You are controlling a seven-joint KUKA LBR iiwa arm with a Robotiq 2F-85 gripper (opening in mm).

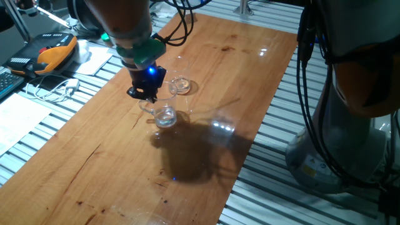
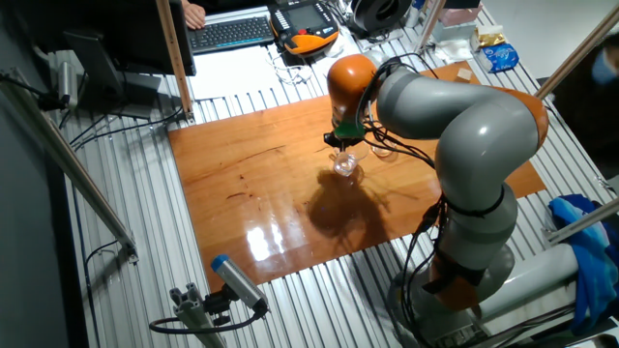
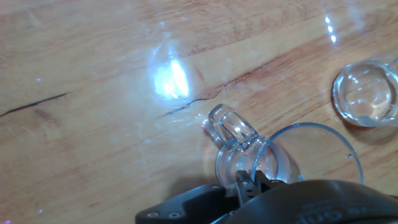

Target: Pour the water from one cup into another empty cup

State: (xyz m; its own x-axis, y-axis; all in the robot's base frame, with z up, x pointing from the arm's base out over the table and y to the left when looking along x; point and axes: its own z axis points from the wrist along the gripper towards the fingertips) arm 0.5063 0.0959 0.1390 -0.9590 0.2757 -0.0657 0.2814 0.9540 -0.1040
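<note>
The larger clear glass mug (image 1: 164,114) with a looped handle (image 3: 231,126) stands on the wooden table (image 1: 94,169), with a little clear water (image 1: 166,119) at its bottom. My gripper (image 3: 252,182) is right over it, its fingers close together on the mug's rim beside the handle. The smaller handle-less tumbler (image 1: 180,85) stands upright and empty just behind the mug, a short gap away. It shows at the right edge in the hand view (image 3: 367,93). In the other fixed view the mug (image 2: 345,165) sits under my hand, with the tumbler (image 2: 383,151) beside it.
An orange device (image 1: 55,53), cables and papers lie off the table's left side. The robot base (image 2: 464,261) stands at the table's edge. A keyboard (image 2: 230,32) lies beyond the far edge. The grooved metal bench surrounds the wooden board.
</note>
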